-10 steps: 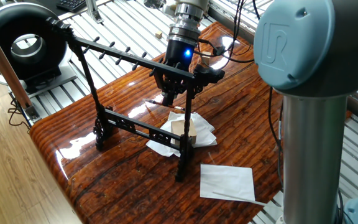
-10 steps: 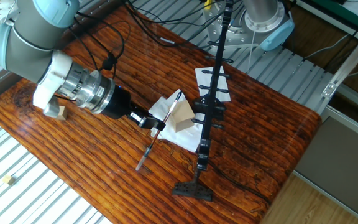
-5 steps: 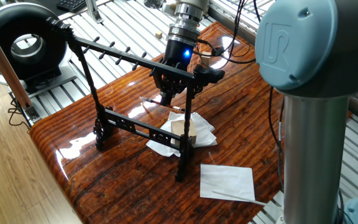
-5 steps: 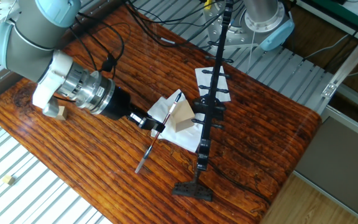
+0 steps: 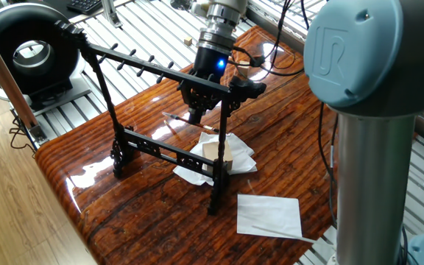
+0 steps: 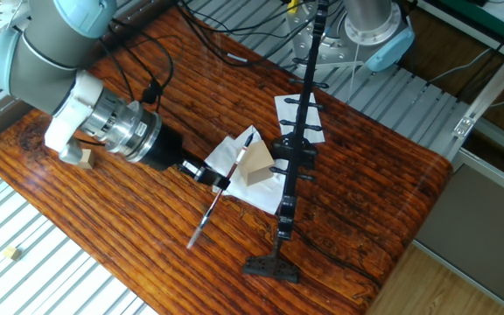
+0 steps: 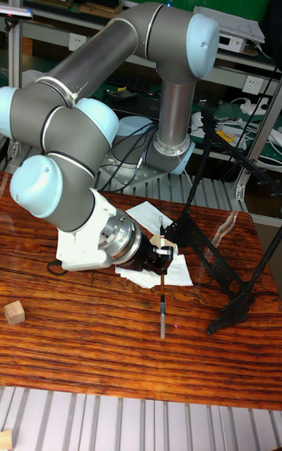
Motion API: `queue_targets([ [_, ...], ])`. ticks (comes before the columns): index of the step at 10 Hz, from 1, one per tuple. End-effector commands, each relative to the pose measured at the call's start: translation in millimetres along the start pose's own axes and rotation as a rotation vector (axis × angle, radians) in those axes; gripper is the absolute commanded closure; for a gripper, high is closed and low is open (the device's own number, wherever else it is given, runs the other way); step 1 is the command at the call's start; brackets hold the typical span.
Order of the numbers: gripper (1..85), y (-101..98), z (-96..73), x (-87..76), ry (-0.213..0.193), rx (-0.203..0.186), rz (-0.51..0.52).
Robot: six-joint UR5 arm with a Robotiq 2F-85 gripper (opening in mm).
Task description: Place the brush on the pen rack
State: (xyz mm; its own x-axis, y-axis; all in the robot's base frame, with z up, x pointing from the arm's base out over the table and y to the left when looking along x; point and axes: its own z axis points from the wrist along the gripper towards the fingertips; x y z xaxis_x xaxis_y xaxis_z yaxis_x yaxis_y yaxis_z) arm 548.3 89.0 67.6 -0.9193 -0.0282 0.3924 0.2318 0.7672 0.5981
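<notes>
The brush (image 6: 203,220) is a thin dark stick with a paler lower end, and my gripper (image 6: 220,182) is shut on it near its middle. It slants just above the table, its upper end over the white tissue. In the tall fixed view the brush (image 7: 162,304) points down toward the front edge below the gripper (image 7: 161,257). The black pen rack (image 6: 297,131) stands just to the right of the gripper. In one fixed view the pen rack (image 5: 147,67) crosses in front of the gripper (image 5: 196,116), but most of the brush (image 5: 172,118) shows.
A wooden block (image 6: 257,165) sits on crumpled white tissue (image 5: 235,153) beside the rack's foot. A flat white sheet (image 5: 269,215) lies near the table edge. A small wooden cube (image 7: 14,312) rests at the left. Cables trail behind the arm.
The gripper and the brush have shifted slightly away from the rack, and the brush's lower end has moved a little toward the table's front edge.
</notes>
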Motion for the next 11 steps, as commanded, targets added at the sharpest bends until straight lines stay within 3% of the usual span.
queue_targets([
  [1,84.3,9.5,-2.4,-12.2,-0.049,-0.033,-0.076],
  [11,84.3,9.4,-3.1,-22.9,-0.090,-0.031,-0.085],
])
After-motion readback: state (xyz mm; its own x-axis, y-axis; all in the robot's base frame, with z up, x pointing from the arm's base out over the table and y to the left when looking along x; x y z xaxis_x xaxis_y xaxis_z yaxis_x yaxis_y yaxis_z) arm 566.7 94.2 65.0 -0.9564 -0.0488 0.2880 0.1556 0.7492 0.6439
